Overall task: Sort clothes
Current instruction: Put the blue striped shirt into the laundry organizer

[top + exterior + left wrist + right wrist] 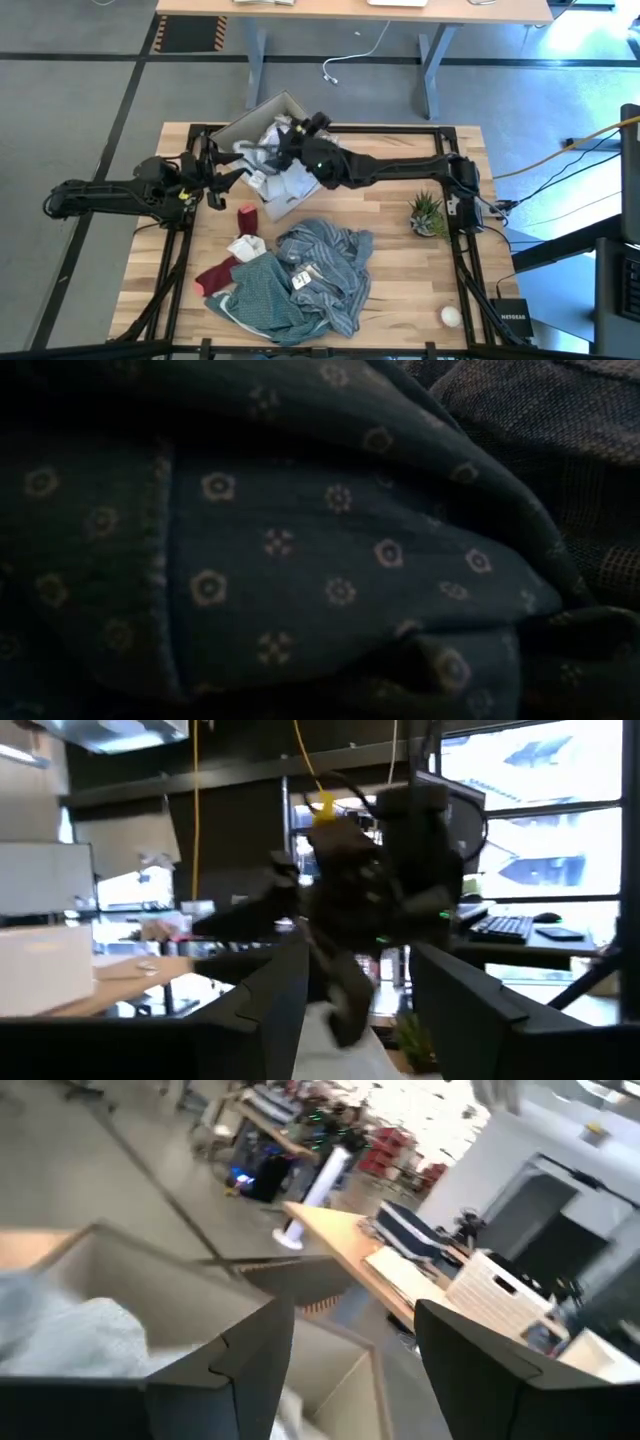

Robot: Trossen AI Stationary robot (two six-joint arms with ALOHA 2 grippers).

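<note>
Tabletop (400, 270): wooden, with a cardboard box (262, 112) at the far edge.
Clothes (300, 275): heaped near the front, teal and grey; pale pieces in the box.
Left pincer (232, 175): spread open, empty, left of box.
Right pincer (305, 124): spread open, empty, over box.

Crumpled clothes (310, 275) heaped on the table's near side

Soft cloth clothes (310, 275), wood table (400, 270)
</note>
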